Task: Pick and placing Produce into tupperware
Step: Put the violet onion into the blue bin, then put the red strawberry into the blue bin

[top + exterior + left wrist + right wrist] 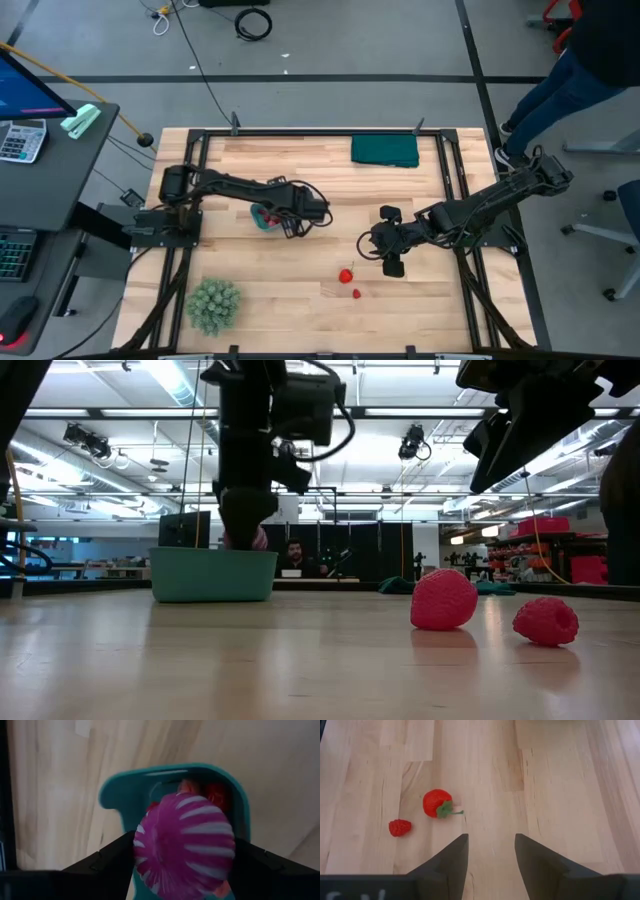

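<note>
The teal tupperware sits on the table left of centre, with red pieces inside. My left gripper hangs right over it, shut on a magenta piece with white stripes. A red strawberry with a green stem and a small red raspberry lie on the table near its near edge. My right gripper is open, above the table, just far and right of the strawberry. My left gripper pinches the magenta striped piece between its two fingers, one on each side. It comes from above, pointing down. The piece is lifted, sitting just over the tupperware's opening; in the low view only its upper part shows above the rim.
A dark green folded cloth lies at the far edge. A fuzzy green ball plant stands at the near left corner. A person's leg shows beyond the table's far right corner. Bare wood lies between the two grippers.
</note>
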